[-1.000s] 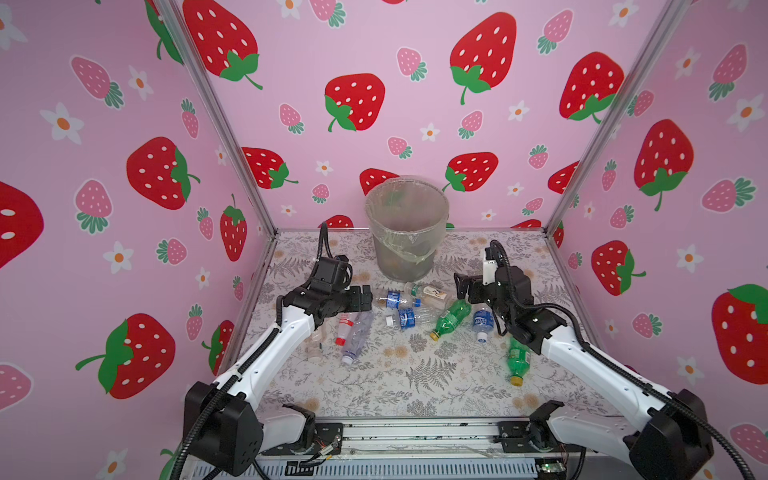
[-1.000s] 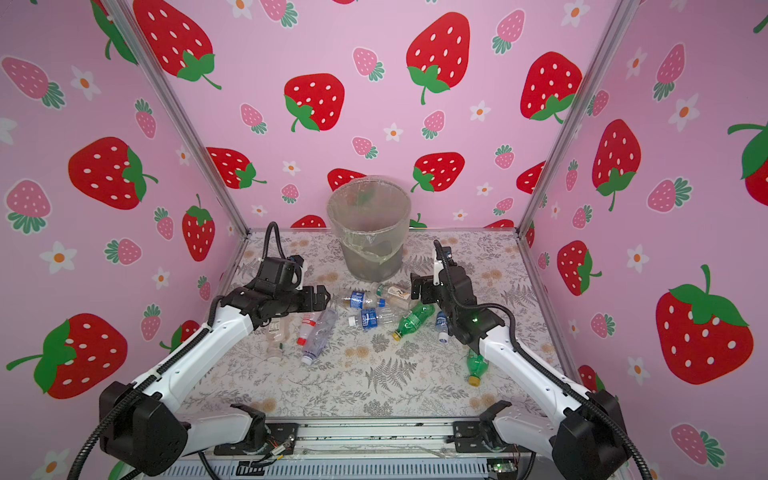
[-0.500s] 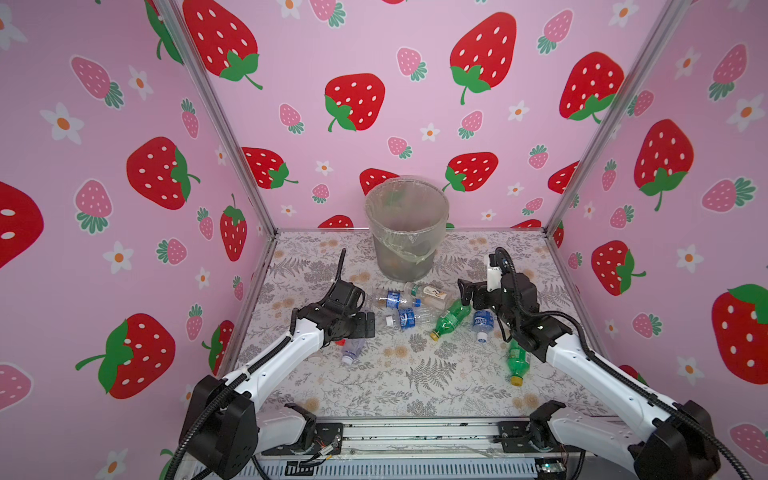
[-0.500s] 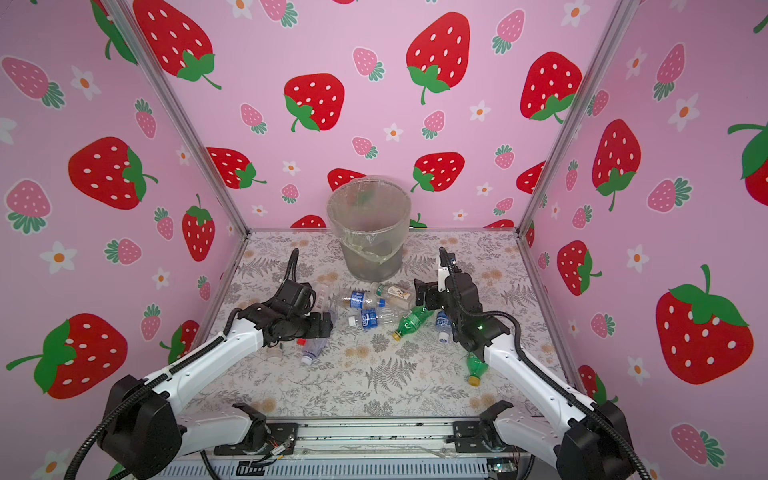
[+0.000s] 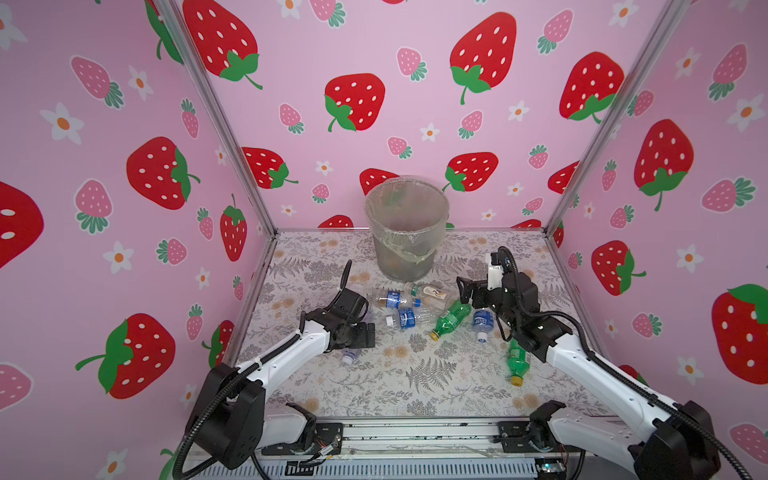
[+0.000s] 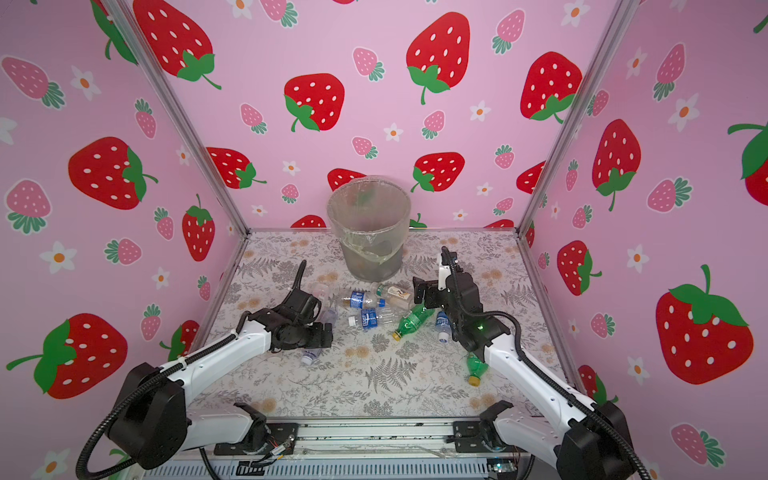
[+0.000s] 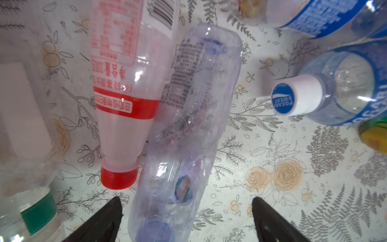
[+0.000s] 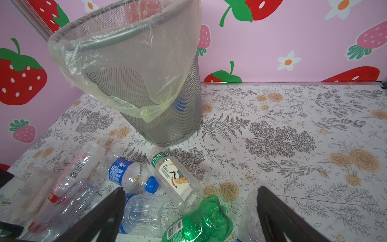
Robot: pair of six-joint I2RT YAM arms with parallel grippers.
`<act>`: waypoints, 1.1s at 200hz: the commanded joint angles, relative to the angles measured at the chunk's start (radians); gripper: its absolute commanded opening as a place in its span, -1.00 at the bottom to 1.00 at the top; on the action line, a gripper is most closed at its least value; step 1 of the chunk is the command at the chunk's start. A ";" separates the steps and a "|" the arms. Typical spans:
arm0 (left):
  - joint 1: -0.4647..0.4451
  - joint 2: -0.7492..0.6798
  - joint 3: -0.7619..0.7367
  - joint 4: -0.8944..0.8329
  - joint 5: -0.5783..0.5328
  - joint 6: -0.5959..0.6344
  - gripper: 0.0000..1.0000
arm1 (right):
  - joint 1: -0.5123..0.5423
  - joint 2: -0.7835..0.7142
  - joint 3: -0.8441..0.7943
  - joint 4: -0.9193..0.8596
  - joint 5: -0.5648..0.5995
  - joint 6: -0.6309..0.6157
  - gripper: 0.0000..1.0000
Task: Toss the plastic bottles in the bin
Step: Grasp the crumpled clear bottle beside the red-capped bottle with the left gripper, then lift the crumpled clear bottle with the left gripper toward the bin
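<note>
The left gripper (image 7: 186, 202) stands wide, jaws straddling the cap end of a clear crumpled plastic bottle (image 7: 194, 104) lying flat on the floral-print tabletop (image 5: 415, 386), likely lined up to pinch its narrow width. The right gripper (image 8: 191, 189), also wide, hovers over a crushed green bottle (image 8: 201, 222). The grey mesh bin with a clear liner (image 8: 167, 125) stands upright just behind the scattered bottles (image 5: 405, 318).
</note>
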 commanded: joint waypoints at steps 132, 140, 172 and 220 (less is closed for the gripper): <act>-0.109 0.099 -0.005 0.015 -0.106 -0.011 0.64 | -0.007 -0.051 -0.038 0.016 -0.016 0.067 0.99; -0.109 0.105 -0.002 0.016 -0.113 -0.014 0.61 | -0.007 -0.053 -0.036 0.016 -0.016 0.068 0.99; -0.120 0.127 0.008 0.013 -0.122 -0.018 0.49 | -0.007 -0.054 -0.042 0.017 -0.014 0.069 0.99; -0.126 0.148 0.021 0.013 -0.129 -0.013 0.25 | -0.007 -0.053 -0.043 0.019 -0.015 0.070 0.99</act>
